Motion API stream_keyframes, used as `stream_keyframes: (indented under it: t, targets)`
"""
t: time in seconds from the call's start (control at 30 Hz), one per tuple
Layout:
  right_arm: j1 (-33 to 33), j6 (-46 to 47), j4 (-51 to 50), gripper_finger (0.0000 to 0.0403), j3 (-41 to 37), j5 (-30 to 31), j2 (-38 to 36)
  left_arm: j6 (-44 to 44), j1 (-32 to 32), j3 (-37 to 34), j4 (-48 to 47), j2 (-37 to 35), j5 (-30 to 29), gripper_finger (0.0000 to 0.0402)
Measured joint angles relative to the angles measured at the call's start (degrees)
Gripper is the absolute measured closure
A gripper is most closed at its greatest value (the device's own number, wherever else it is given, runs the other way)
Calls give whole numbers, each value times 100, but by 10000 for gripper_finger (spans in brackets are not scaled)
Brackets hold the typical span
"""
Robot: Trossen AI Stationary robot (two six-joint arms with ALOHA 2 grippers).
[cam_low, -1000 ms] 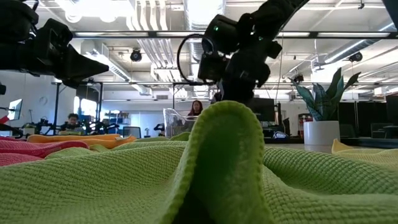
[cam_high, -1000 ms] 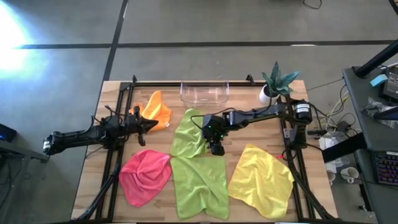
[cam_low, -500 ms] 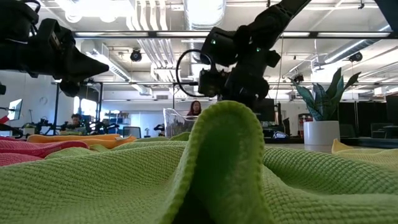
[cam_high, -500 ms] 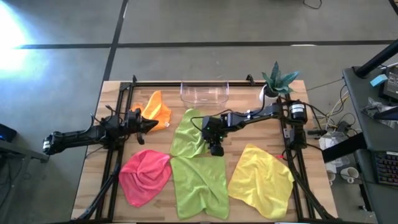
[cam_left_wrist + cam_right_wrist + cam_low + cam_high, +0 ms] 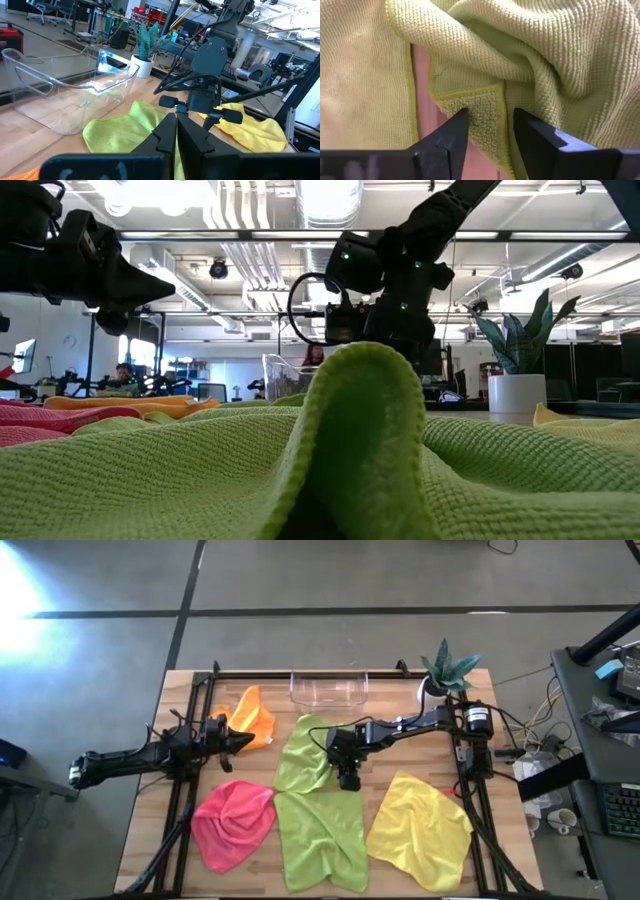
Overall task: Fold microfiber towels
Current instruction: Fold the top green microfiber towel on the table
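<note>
Five towels lie on the wooden table: orange (image 5: 250, 718) at far left, pink (image 5: 233, 823) at near left, yellow (image 5: 420, 830) at near right, and two lime green, one farther (image 5: 303, 755) and one nearer (image 5: 320, 840). My right gripper (image 5: 347, 781) points down, open, where the two green towels meet. Its fingers stand on either side of a turned-up green towel corner (image 5: 480, 112). My left gripper (image 5: 238, 741) is shut and empty, raised beside the orange towel. In the low view a raised fold of the nearer green towel (image 5: 362, 410) hides my right fingertips. My right gripper comes from above, pointing down, with one finger (image 5: 452, 132) on each side of the green towel's corner (image 5: 482, 125), which is turned up. I cannot tell whether the fingers touch the cloth.
A clear plastic bin (image 5: 329, 688) stands at the table's far edge. A potted plant (image 5: 445, 670) stands at the far right corner. A black frame (image 5: 190, 720) runs along the table's sides. People sit in the room beyond the table.
My right gripper has gone down toward the green towels, staying over the same spot. The towels lie as before.
</note>
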Motion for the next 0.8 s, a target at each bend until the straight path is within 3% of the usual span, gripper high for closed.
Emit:
stream_keyframes:
  t: [0.37, 0.8]
  targets:
    - [0, 215, -183, 354, -5, -253, -13, -7, 0, 0, 11, -9, 2, 402]
    - [37, 556, -587, 371, 13, -322, -501, -9, 0, 0, 657, 10, 17, 402]
